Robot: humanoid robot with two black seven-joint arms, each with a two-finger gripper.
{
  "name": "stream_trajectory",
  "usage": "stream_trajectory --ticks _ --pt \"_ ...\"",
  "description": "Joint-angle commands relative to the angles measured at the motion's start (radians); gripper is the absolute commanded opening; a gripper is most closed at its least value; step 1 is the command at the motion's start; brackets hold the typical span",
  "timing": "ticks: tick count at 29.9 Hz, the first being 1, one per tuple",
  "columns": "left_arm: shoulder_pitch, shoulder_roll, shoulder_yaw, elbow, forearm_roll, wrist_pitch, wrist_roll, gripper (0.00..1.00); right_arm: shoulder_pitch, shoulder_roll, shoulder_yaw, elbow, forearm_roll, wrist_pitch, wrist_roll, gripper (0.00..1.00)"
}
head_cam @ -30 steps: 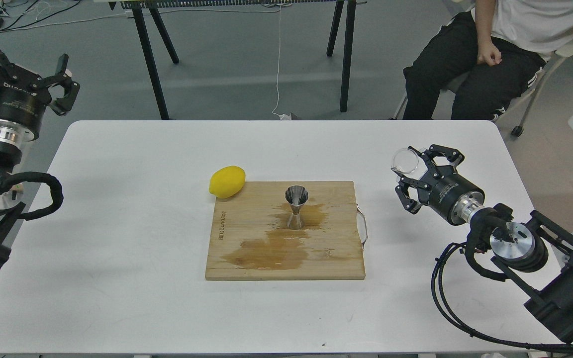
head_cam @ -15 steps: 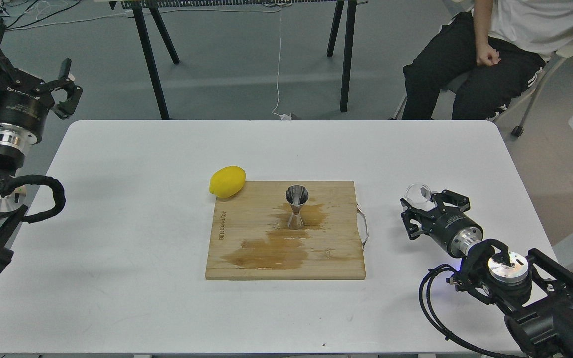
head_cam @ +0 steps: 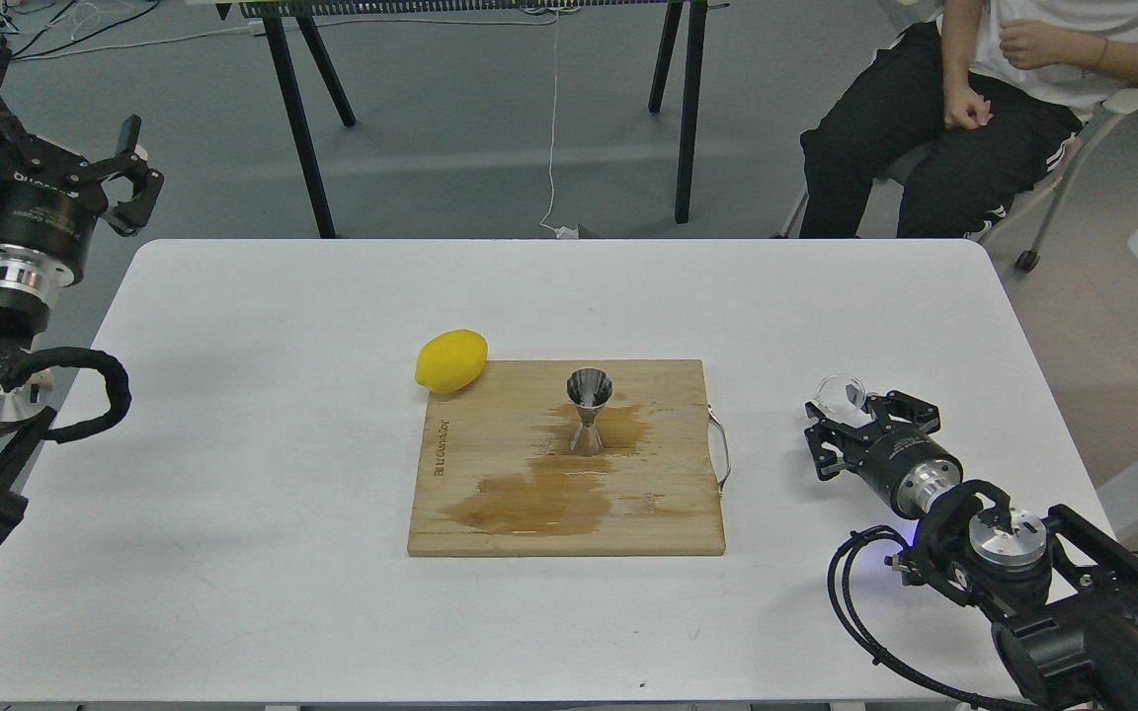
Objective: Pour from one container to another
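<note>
step: after-pour set-down, judged | right gripper [head_cam: 851, 425] at right-middle grips glass cup [head_cam: 841, 392], low by table | jigger [head_cam: 589, 410] upright on wet board [head_cam: 490, 395], centre | left gripper [head_cam: 55, 148] spread, upper left | next: release cup

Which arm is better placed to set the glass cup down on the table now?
The right arm. Its gripper holds the glass cup low over the white table, right of the cutting board. The left gripper hangs far off, beyond the table's left edge, with open, empty fingers.

Black arms [head_cam: 1073, 612] with silver joint caps (looped black cables alongside).
</note>
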Motion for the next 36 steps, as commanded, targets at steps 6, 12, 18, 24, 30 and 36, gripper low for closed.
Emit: stream_trajectory --ticks 6,12,18,24,30,36 --pt "0.000 0.001 0.001 0.000 0.000 0.001 -0.002 1.00 -0.004 0.000 0.002 -0.001 0.000 0.001 0.000 0.67" --pt "0.000 0.001 0.001 0.000 0.000 0.001 -0.002 1.00 -0.009 0.000 0.000 0.001 -0.001 0.017 0.000 0.58" --pt "0.000 0.002 0.001 0.000 0.000 0.001 -0.002 1.00 -0.008 0.000 0.000 -0.010 -0.001 0.030 0.000 0.49" --pt "0.000 0.004 0.001 0.000 0.000 0.000 -0.002 1.00 -0.004 0.003 0.003 -0.054 -0.001 0.027 0.000 0.68" --pt "-0.001 0.005 0.001 0.000 0.002 0.001 -0.002 1.00 -0.006 0.003 0.009 -0.059 0.000 0.034 0.000 0.70" --pt "-0.001 0.007 0.001 0.000 0.000 0.001 -0.002 1.00 -0.006 0.004 0.013 -0.059 0.003 0.040 0.000 0.48"
